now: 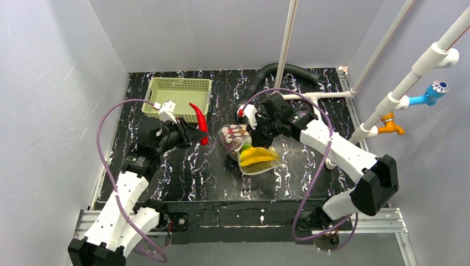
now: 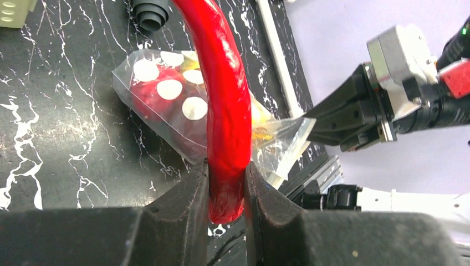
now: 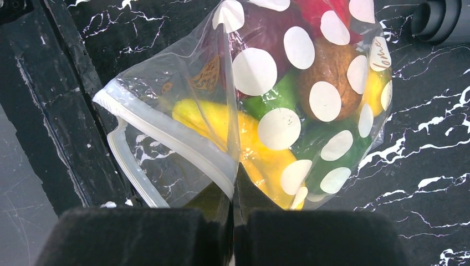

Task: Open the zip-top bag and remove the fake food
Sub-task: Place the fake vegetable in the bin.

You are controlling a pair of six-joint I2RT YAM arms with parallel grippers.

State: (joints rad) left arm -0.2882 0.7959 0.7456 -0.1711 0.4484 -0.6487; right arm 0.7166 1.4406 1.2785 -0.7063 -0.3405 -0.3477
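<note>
The clear zip-top bag [image 1: 252,149] with white spots lies mid-table, its zip strip [image 3: 166,133] open. It holds a yellow banana [image 3: 233,133], green [image 3: 271,97], brown [image 3: 332,64], dark purple [image 3: 266,33] and red pieces. My right gripper [image 3: 233,191] is shut on the bag's zip edge; it also shows in the top view [image 1: 259,133]. My left gripper [image 2: 227,191] is shut on the red chili [image 2: 224,94] and holds it above the table left of the bag, seen in the top view [image 1: 199,117].
A pale green lattice basket [image 1: 177,95] stands at the back left, just behind the chili. A black corrugated hose [image 1: 280,71] and white pipes [image 1: 302,95] run along the back right. The table's front edge [image 1: 233,208] is in front of the bag.
</note>
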